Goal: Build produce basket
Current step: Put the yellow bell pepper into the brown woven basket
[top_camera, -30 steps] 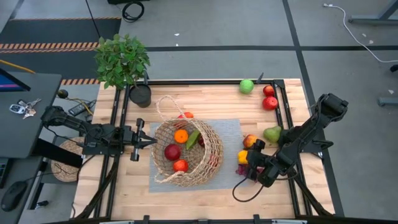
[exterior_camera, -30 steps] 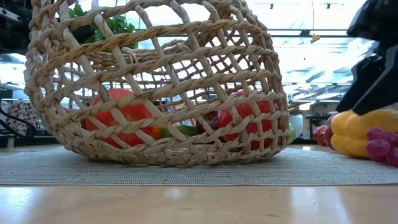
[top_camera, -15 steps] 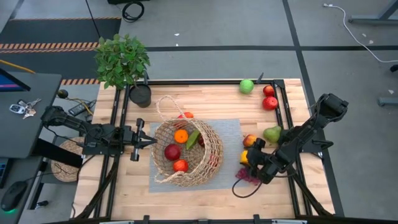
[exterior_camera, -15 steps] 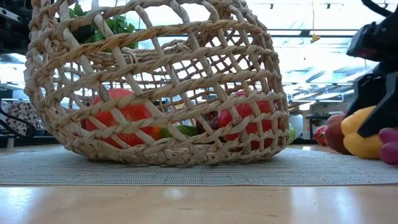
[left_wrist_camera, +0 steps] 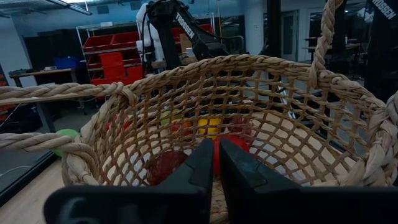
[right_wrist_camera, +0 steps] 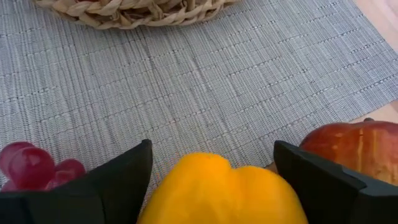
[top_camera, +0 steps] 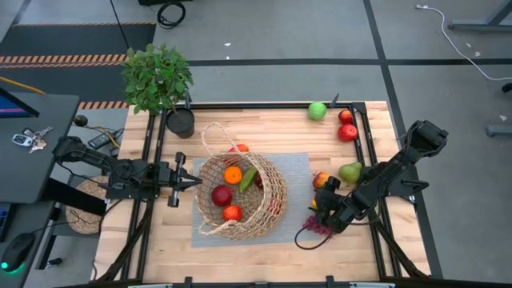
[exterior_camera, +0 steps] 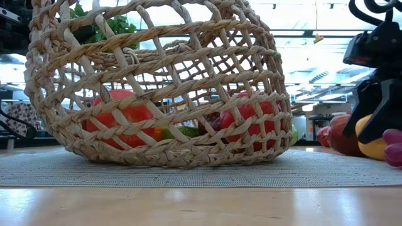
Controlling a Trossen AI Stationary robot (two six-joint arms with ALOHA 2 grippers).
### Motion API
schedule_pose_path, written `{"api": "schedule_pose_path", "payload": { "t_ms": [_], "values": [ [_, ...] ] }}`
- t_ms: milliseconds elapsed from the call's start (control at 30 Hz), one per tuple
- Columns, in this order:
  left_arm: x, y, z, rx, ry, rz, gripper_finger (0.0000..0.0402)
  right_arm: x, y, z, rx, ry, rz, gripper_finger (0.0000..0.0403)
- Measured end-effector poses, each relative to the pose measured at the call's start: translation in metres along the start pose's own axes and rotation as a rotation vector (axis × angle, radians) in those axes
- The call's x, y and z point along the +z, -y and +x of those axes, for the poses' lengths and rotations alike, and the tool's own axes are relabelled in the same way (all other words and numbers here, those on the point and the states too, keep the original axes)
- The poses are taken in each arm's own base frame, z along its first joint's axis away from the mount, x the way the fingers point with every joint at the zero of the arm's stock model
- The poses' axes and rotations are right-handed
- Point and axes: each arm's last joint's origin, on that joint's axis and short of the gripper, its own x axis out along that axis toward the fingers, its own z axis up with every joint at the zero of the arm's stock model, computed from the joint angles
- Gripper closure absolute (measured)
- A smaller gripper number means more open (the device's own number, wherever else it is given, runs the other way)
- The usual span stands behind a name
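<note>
The wicker basket stands on the grey mat. It holds a red apple, an orange and a cucumber. My left gripper is shut at the basket's left wall. I cannot tell whether it touches. Its wrist view looks into the basket. My right gripper is down over the yellow piece at the mat's right edge. Purple grapes and a red apple lie on either side of the yellow piece. My right gripper has the yellow piece between its two fingers, one on each side. It comes slanting down from the table's right. The piece fills the gap between the fingers. In the low view its underside sits at table level, beside the grapes.
A green pear lies right of the mat. A green apple and two red apples lie at the far right corner. A potted plant stands at the far left. A black cable loops near the grapes.
My right gripper has come down around the yellow piece and gone a little toward the basket. In the low view the piece has slid slightly sideways, uncovering the red apple behind it. The left arm and the basket have kept still.
</note>
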Motion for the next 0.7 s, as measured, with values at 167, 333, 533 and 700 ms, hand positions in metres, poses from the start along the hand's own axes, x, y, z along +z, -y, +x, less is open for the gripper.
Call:
{"api": "schedule_pose_path", "payload": {
  "t_ms": [167, 333, 533, 700],
  "values": [
    [0.0000, 0.0001, 0.0000, -0.001, 0.000, 0.000, 0.0374, 0.0000, -0.0001, -0.0001, 0.000, 0.000, -0.003, 0.0098],
    [0.0000, 0.0000, 0.0000, 0.000, 0.000, 0.000, 0.0368, 0.0004, 0.0003, 0.0000, -0.009, 0.012, -0.004, 0.0105],
    [0.0000, 0.0000, 0.0000, 0.000, 0.000, 0.000, 0.0368, 0.0027, 0.0019, 0.0009, -0.042, 0.050, 0.003, 0.0105],
    [0.0000, 0.0000, 0.0000, 0.000, 0.000, 0.000, 0.0374, 0.0050, 0.0015, 0.0010, -0.058, 0.093, 0.002, 0.0105]
  ]
}}
